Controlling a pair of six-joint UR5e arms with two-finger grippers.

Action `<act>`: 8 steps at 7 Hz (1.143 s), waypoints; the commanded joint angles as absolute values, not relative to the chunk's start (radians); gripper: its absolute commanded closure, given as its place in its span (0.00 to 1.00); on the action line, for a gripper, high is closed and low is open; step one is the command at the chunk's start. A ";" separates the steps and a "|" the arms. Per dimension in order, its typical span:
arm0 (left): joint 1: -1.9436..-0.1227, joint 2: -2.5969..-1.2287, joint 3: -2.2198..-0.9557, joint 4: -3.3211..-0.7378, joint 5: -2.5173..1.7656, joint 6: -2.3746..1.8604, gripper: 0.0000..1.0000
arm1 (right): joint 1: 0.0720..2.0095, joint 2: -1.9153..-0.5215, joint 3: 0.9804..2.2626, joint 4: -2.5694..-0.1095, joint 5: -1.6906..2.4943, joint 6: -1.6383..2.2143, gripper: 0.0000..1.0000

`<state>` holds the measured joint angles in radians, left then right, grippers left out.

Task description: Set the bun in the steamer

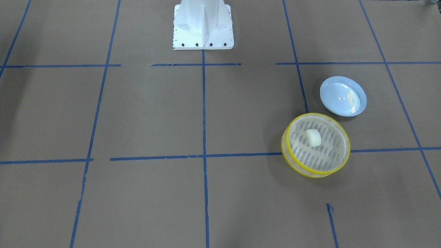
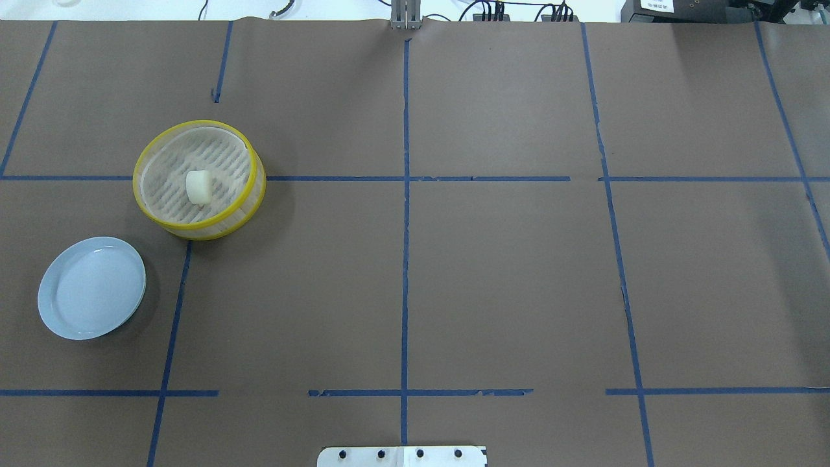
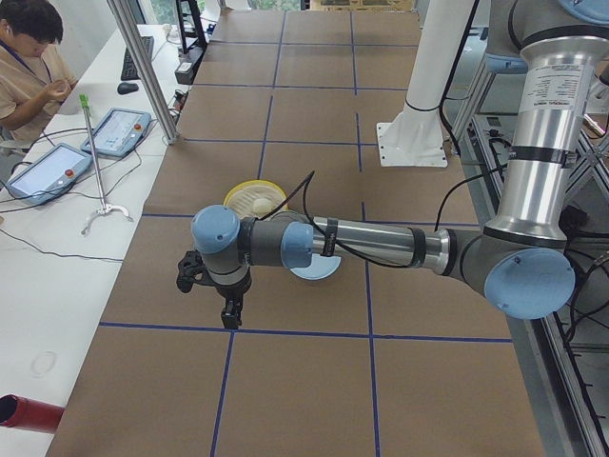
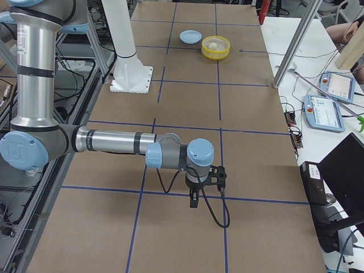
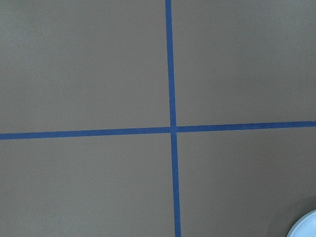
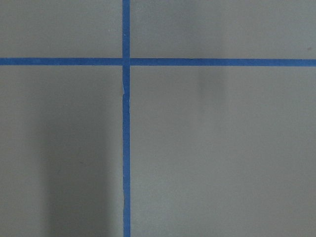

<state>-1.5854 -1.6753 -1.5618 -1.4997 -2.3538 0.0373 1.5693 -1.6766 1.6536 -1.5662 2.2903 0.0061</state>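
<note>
The cream-white bun [image 1: 313, 137] lies inside the round yellow-rimmed steamer [image 1: 317, 115], near the middle of its slotted base. Both also show in the overhead view, the bun [image 2: 198, 187] in the steamer [image 2: 260, 185], on the table's left half. Neither gripper shows in the overhead or front views. My left gripper [image 3: 229, 312] hangs over the table's near end in the left side view, well away from the steamer [image 3: 234, 196]. My right gripper [image 4: 194, 200] hangs over the opposite end. I cannot tell whether either is open or shut.
An empty pale blue plate [image 2: 91, 287] sits beside the steamer, nearer the robot base [image 2: 402, 455]; its edge shows in the left wrist view [image 5: 307, 227]. Brown paper with blue tape lines covers the table. An operator sits at a side desk [image 3: 33, 57].
</note>
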 commanded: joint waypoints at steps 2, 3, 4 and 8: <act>-1.583 -1.645 -1.545 -1.494 -2.352 0.043 0.00 | 1.569 -1.677 1.654 -1.566 2.290 0.006 0.00; -1.583 -1.641 -1.543 -1.493 -2.352 0.044 0.00 | 1.569 -1.677 1.654 -1.566 2.290 0.006 0.00; -1.586 -1.641 -1.549 -1.491 -2.352 0.044 0.00 | 1.569 -1.677 1.654 -1.566 2.290 0.006 0.00; -1.594 -1.644 -1.565 -1.397 -2.353 0.157 0.00 | 1.569 -1.677 1.654 -1.566 2.290 0.006 0.00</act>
